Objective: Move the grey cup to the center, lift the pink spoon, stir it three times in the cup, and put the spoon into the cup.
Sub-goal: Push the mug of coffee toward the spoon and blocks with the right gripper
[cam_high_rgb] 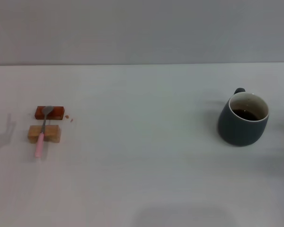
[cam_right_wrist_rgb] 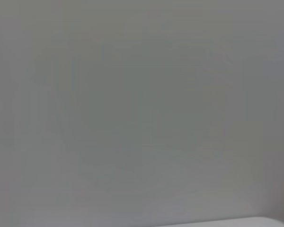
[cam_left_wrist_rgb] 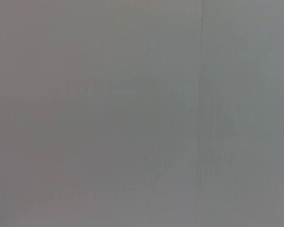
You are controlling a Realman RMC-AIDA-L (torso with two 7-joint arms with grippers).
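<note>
Lying across two blocks (cam_high_rgb: 46,123), pink spoon (cam_high_rgb: 41,138); grey cup (cam_high_rgb: 242,119) right; hands unseen, left open, right shut on nothing.

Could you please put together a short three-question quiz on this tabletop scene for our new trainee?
1. True or false: the pink spoon lies across two small blocks.
2. Multiple choice: the grey cup stands on the table's (A) left side, (B) centre, (C) right side.
3. Fill in: the grey cup holds a dark ____.

Key:
1. True; it bridges the red-brown block and the tan block.
2. C; it is upright, handle turned to the far side.
3. Liquid.

Neither end effector appears in any view.
</note>
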